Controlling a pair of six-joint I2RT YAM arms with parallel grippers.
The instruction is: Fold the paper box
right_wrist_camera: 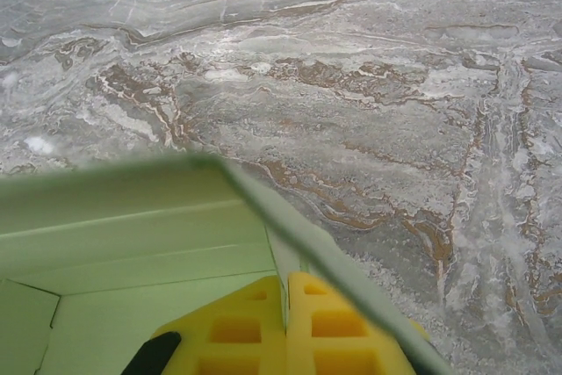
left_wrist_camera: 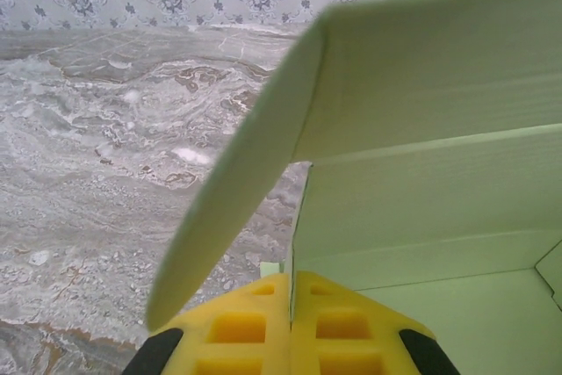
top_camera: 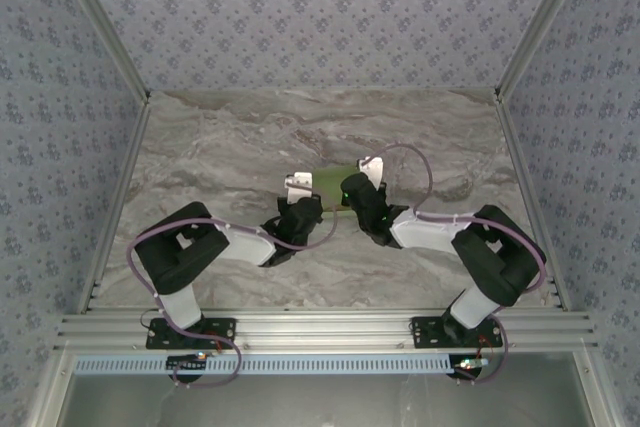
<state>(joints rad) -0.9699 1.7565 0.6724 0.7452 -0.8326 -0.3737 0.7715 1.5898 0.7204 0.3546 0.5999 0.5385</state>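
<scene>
One paper box [top_camera: 333, 183], probably a single piece of card though the arms half hide it, lies between two tools: the left tool [top_camera: 300, 205] and the right tool [top_camera: 352, 193]. Each tool has two yellow fingers [left_wrist_camera: 235, 333]. One table [top_camera: 220, 147].

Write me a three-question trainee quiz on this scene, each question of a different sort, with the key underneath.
1. True or false: the left gripper is shut on a wall of the paper box.
2. Multiple choice: what sits between the jaws of the right gripper? A) nothing, B) a thin card wall of the paper box, C) a cable.
3. Fill in the word: in both wrist views the fingers are coloured ____.

Key: 1 true. 2 B. 3 yellow.
</scene>
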